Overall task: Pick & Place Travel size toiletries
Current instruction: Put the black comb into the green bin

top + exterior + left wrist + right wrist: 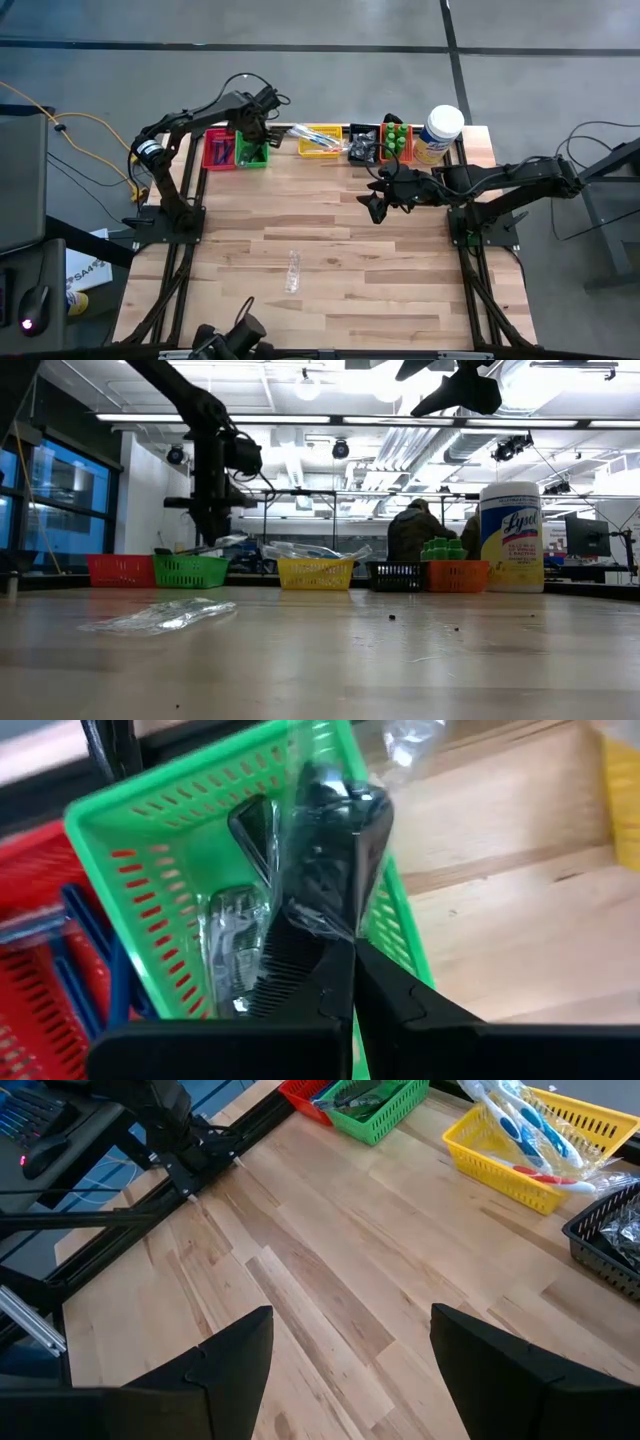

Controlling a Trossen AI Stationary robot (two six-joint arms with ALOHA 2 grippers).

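Observation:
My left gripper [352, 982] is over the green mesh bin [150, 830] at the table's far left and is shut on a black comb in a clear wrapper [325, 840]. Another wrapped comb [232, 945] lies inside that bin. In the high view the left gripper [255, 128] sits above the green bin [252, 154]. My right gripper [377, 207] hovers open above bare table right of the middle, its fingers [235, 1350] spread wide. A clear-wrapped item [293, 270] lies flat on the table near the middle, also seen low [165, 617]. My left gripper pinches the wrapped black comb between its two fingers at the comb's near end [335, 935]. The comb runs forward from the fingertips over the green bin, its clear wrapper crinkled around it. Whether its far end rests on the bin, I cannot tell.
Along the far edge stand a red bin [219, 150] with blue razors, a yellow bin [320, 140] with toothbrushes, a black bin [363, 144], an orange bin [396, 142] with green bottles and a large white jar [441, 133]. People show in the room behind [410, 532].

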